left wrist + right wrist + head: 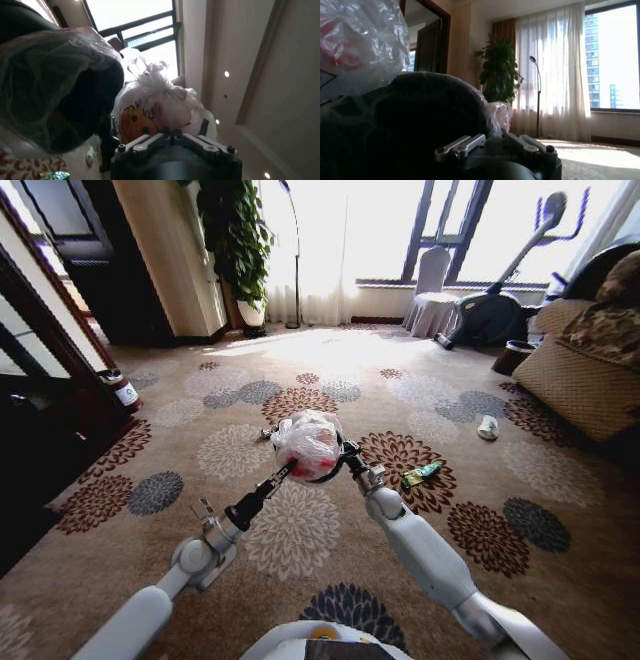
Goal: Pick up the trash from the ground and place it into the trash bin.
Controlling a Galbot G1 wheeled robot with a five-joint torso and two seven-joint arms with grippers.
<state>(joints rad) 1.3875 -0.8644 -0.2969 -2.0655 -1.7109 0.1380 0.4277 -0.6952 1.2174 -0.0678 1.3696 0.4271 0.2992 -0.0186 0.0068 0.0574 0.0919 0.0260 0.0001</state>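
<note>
The white-pink bag [306, 442] hangs at the middle of the head view. My left gripper [291, 468] is shut on its lower left side. In the left wrist view the bag [160, 108] shows an orange print above and left of the fingertips. The trash bin [343, 450], black with a clear liner, sits right behind and under the bag, mostly hidden by it. My right gripper [352, 461] is shut on its rim. The bin fills much of both wrist views [60, 97] [415, 120]. On the carpet lie a green wrapper [421, 473], a white scrap [487, 427] and an amber bottle [122, 390].
A sofa [585, 370] stands at the right with a dark pot [513, 357] beside it. Dark wooden furniture [40, 410] lines the left. A potted plant [240, 250] and an exercise machine [495, 310] stand at the back by the window.
</note>
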